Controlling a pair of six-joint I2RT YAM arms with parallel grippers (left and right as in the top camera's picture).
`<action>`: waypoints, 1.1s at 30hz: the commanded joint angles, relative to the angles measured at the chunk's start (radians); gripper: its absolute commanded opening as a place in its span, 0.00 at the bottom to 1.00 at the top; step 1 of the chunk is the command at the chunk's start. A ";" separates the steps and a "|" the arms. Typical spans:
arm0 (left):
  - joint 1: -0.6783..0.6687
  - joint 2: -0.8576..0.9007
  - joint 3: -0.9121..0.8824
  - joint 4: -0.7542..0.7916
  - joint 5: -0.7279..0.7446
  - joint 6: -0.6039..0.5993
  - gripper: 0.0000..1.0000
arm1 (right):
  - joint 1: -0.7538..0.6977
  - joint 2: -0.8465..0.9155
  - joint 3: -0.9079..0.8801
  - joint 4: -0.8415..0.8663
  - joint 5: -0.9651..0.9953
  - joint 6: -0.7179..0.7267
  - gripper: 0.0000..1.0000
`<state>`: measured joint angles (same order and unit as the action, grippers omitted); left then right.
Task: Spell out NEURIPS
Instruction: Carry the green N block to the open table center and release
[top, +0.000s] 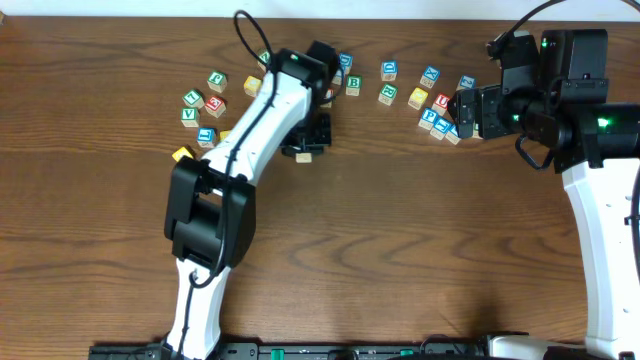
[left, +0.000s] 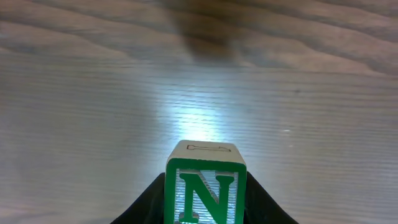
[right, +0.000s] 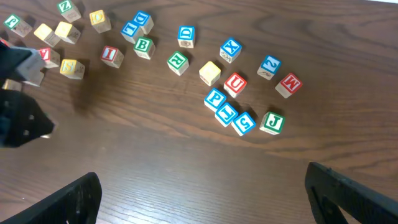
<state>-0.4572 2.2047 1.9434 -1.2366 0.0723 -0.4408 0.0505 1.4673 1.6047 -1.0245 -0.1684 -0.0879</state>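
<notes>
Left wrist cam: green N cube (left: 205, 190) pinched right between the left gripper (left: 205, 208) fingers, and the right gripper (right: 211, 196) gapes wide, empty.

The N cube (left: 205, 190) has a green letter and border, the U cube (right: 235, 83) is red, and the table (right: 186, 155) is brown woodgrain.

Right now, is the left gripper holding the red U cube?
No, the left gripper grips the green N cube in its wrist view.
</notes>
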 joint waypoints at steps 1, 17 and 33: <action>-0.018 -0.001 -0.028 0.024 -0.002 -0.037 0.26 | -0.004 -0.002 0.021 -0.001 -0.011 -0.002 0.99; -0.032 -0.001 -0.202 0.305 -0.020 -0.055 0.22 | -0.004 -0.002 0.021 0.000 -0.011 -0.002 0.99; -0.032 0.000 -0.239 0.365 -0.047 -0.055 0.23 | -0.004 -0.002 0.021 0.003 -0.011 -0.002 0.99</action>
<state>-0.4911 2.2047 1.7123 -0.8703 0.0467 -0.4793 0.0505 1.4673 1.6047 -1.0237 -0.1684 -0.0879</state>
